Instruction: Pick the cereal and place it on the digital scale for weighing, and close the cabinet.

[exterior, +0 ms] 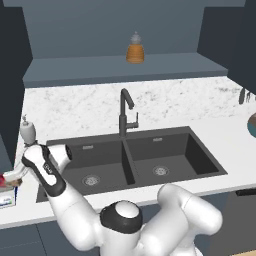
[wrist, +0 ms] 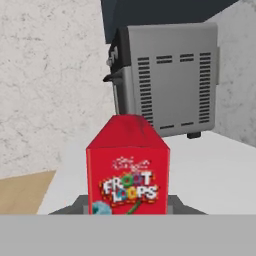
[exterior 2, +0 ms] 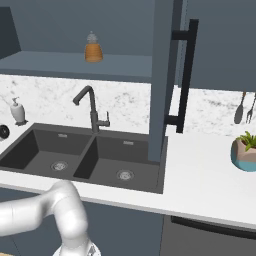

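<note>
Right up close, we've got the cereal [wrist: 128, 170] filling the hand view, a red box standing upright with its peaked top towards us, and the gripper is clenched on it, jaws pressed to its two sides. Below the box the gripper's own grey body peeks out on both sides; whether the box touches it we can't tell. In the left base view our gripper [exterior: 11, 178] sits at the far left edge of the frame, over a white and blue food box that just shows on the counter [exterior: 235, 150] left of the sink [exterior: 130, 157]. Just behind stands the soap dispenser [exterior: 27, 132]. Open white counter runs past the cereal towards a grey toaster oven [wrist: 167, 80] against the speckled wall. Further out, the tap [exterior: 125, 112] rises behind the double basin. Right of the sink, the cabinet [exterior 2: 161, 75] door stands swung out, its edge towards us over the basin's right rim, long black handle [exterior 2: 185, 75] facing right. Farthest back, an amber bottle [exterior: 135, 49] sits on the shelf.
</note>
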